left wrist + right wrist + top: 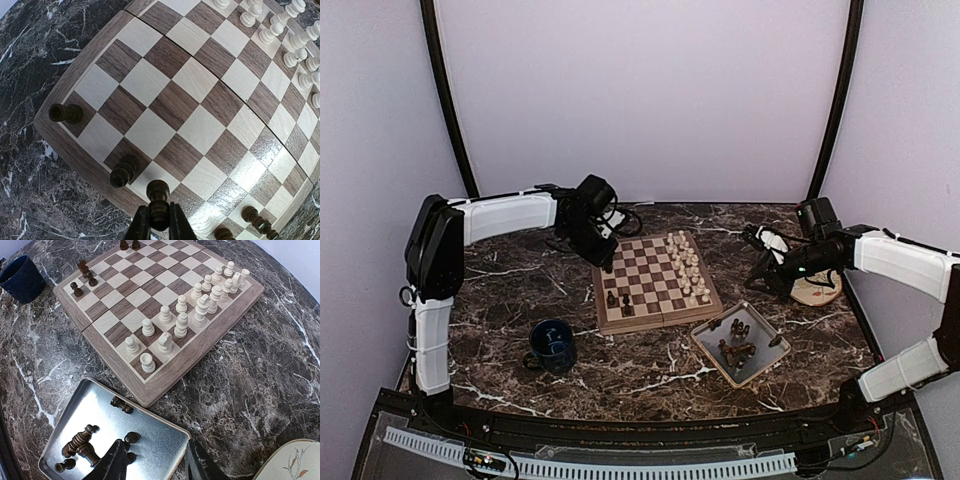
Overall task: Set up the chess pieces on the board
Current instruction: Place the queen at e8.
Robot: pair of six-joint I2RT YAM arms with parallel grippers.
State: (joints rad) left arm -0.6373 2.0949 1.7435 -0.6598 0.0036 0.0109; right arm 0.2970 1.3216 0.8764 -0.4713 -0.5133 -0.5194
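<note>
Top view: board [660,318] sits mid-desk [520,280]; white pieces [690,268] ranked along its right side, a few dark pieces [620,300] at left; mug [552,345] near the near-left corner, tray [772,352] just beside the near-right; far desk open for swings.

Left wrist: left hand [158,222] narrow, clamped on a dark piece [158,192] above the board's edge row; standing neighbour [125,170] close by; an off-centre descent would likely tip it, or seat the piece on the border.

Right wrist: right hand [156,450] wide, empty, over the tray; loose pieces [80,440] lie tangled on their sides; fingers could catch the wall or pinch two.
</note>
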